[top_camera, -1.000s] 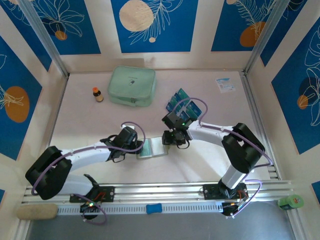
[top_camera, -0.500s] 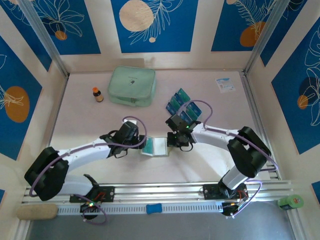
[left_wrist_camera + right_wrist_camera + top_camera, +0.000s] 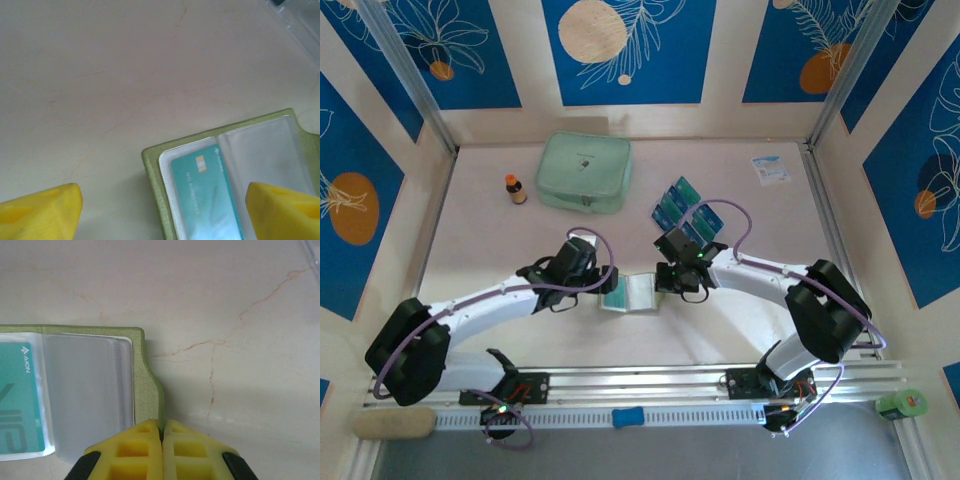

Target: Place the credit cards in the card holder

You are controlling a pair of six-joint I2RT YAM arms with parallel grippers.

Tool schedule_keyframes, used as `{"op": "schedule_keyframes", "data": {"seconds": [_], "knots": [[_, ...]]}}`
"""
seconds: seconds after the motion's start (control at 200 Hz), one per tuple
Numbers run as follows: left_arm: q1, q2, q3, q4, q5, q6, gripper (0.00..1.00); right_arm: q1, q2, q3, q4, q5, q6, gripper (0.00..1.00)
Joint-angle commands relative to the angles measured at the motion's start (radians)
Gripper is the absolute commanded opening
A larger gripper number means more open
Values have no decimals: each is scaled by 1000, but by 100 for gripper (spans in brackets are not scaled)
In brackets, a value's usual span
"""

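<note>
From above, a small bottle stands at the back left beside a mint pouch. Nearer, the left gripper sits at the left edge of the open card holder, which lies on the table between the two arms. Its wrist camera adds what the overhead cannot resolve: yellow fingertips spread wide, gripping nothing, and a teal card tucked in a clear sleeve. The right gripper is at the holder's right side. Close up, its fingers are pressed together on the olive edge. Behind it, the overhead shows the loose credit cards lying fanned, with a paper packet at the far right.
</note>
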Motion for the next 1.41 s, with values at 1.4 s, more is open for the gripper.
{"op": "schedule_keyframes", "data": {"seconds": [1.4], "knots": [[-70,59,-120,242,96,-99,84,-38,-27,-115,147,-101,74,15]]}}
